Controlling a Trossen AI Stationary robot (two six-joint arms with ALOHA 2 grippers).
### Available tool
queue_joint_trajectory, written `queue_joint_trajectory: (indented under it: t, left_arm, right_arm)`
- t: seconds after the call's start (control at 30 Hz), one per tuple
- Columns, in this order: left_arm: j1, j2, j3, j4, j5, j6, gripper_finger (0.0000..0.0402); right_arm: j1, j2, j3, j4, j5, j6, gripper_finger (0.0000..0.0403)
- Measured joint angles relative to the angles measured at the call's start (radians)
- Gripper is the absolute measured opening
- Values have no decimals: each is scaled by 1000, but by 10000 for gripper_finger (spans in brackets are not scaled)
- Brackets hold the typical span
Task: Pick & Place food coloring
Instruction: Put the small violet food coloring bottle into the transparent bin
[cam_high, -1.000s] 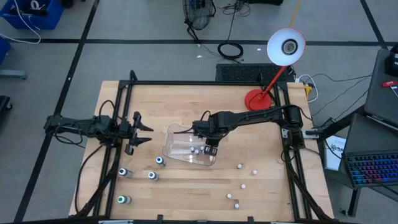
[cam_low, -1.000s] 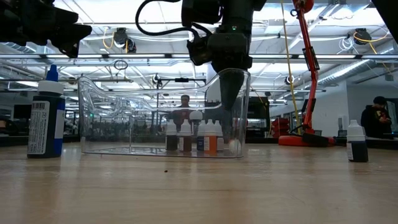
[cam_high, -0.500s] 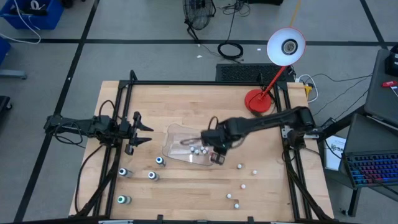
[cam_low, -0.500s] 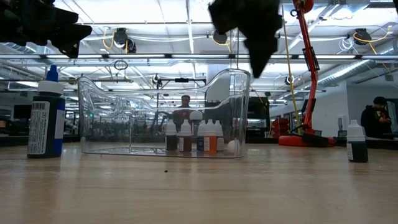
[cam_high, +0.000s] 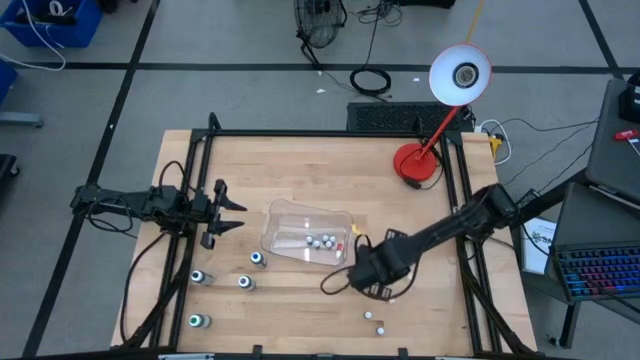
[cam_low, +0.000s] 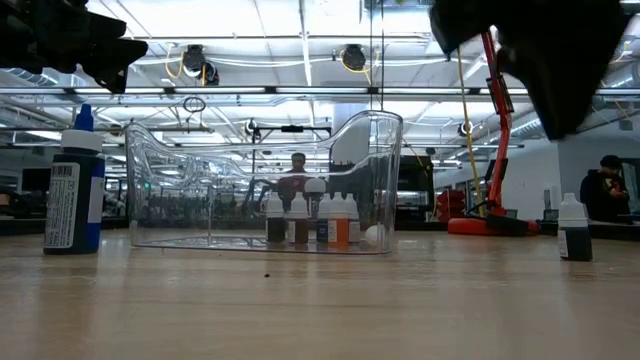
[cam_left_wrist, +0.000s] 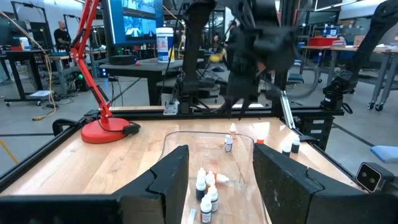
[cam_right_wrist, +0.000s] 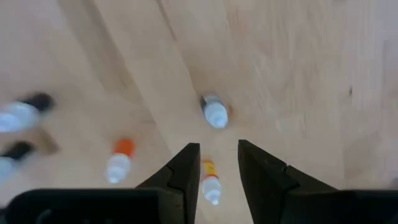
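The food coloring is several tiny whitish bottles. Some stand in the clear tray (cam_high: 305, 235) (cam_low: 265, 180), on its floor (cam_high: 320, 241) (cam_low: 310, 222) (cam_left_wrist: 205, 186). Others stand loose on the table: one group left of the tray (cam_high: 244, 282), another at the near right (cam_high: 368, 316). My right gripper (cam_high: 370, 280) (cam_right_wrist: 217, 155) is open and empty. It hangs over the loose bottles right of the tray, and its wrist view shows one (cam_right_wrist: 215, 114) ahead of the fingertips and one (cam_right_wrist: 210, 183) between them, lower down. My left gripper (cam_high: 225, 210) (cam_left_wrist: 217, 186) waits open, left of the tray.
A red desk lamp (cam_high: 415, 160) stands on the far right of the table. A large blue-capped bottle (cam_low: 73, 180) is near the left, a dark little bottle (cam_low: 572, 228) at the right. Black frame rails (cam_high: 190, 200) run along both sides. People show in the room behind.
My right gripper has risen out of the tray and swung toward the table's near right edge, and it now hangs over the loose bottles there. The tray and the bottles in it have stayed put.
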Motion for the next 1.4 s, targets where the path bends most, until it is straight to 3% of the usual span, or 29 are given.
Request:
queue_joint_trajectory:
  t: [0.23, 0.5, 0.73, 1.1, 1.4]
  left_arm:
    - [0, 0, 0, 0, 0, 0, 182]
    - [0, 0, 0, 0, 0, 0, 182]
    - [0, 0, 0, 0, 0, 0, 182]
    - [0, 0, 0, 0, 0, 0, 182]
    - [0, 0, 0, 0, 0, 0, 182]
  right_arm:
    - [5, 0, -148, 104, -1, 15, 150]
    - [5, 0, -181, 142, -4, 0, 192]
    - [5, 0, -183, 205, 27, -27, 194]
    - [-30, 0, -309, 296, 19, -38, 189]
    - [-40, 0, -327, 336, -6, -53, 185]
